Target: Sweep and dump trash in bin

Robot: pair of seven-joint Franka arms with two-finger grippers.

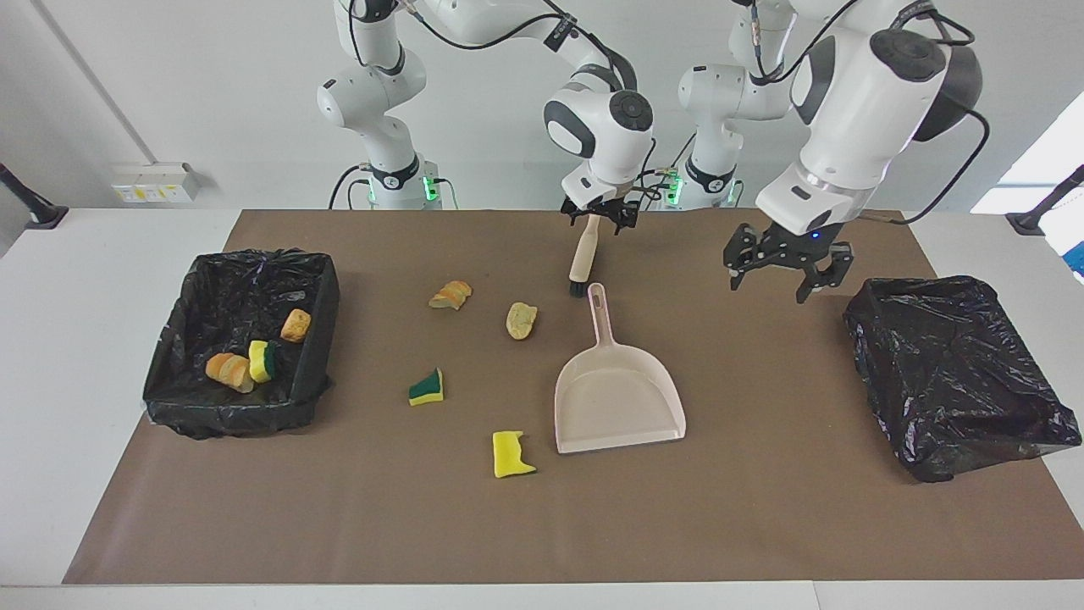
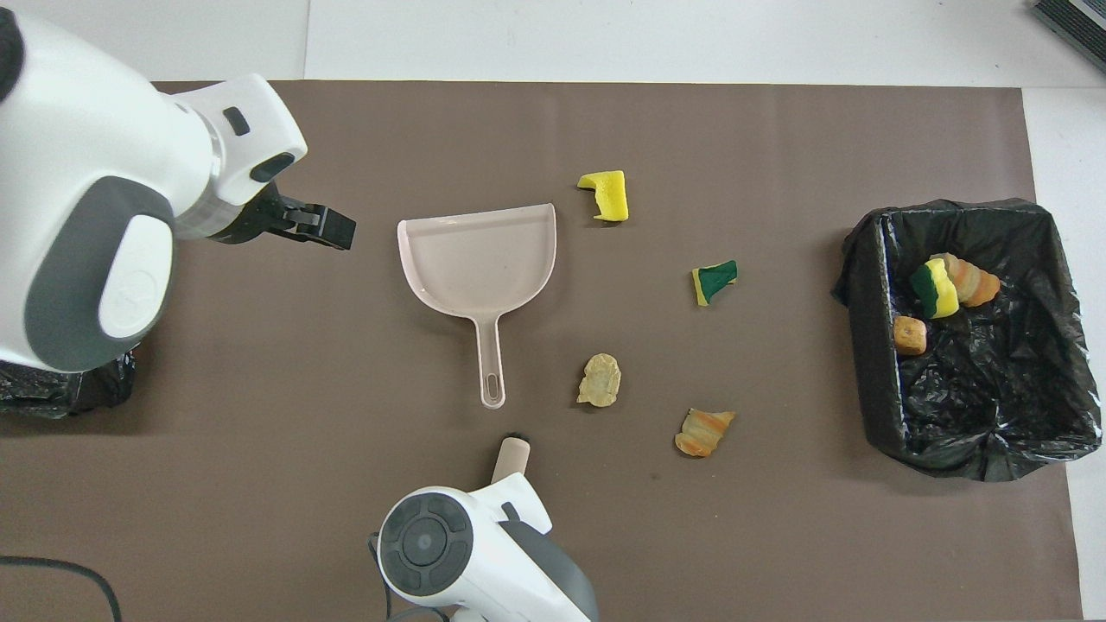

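The right pincer (image 1: 599, 216) is open above the brush (image 1: 581, 258), which is lying flat on the mat with its bristles near the tip of the dustpan (image 1: 616, 398) handle. The dustpan is lying flat on the bench (image 1: 102, 424), its handle pointing toward the robots and its mouth away. The left pincer (image 1: 788, 267), fingers apart, is hovering between the dustpan and the empty bag (image 1: 957, 373). Four scraps are lying on the mat toward the right arm's end: bread chunk (image 1: 521, 320), bread slice (image 1: 450, 295), green wedge (image 1: 426, 387), yellow sponge (image 1: 511, 454). Three more are sitting in the lined bin (image 1: 241, 339).
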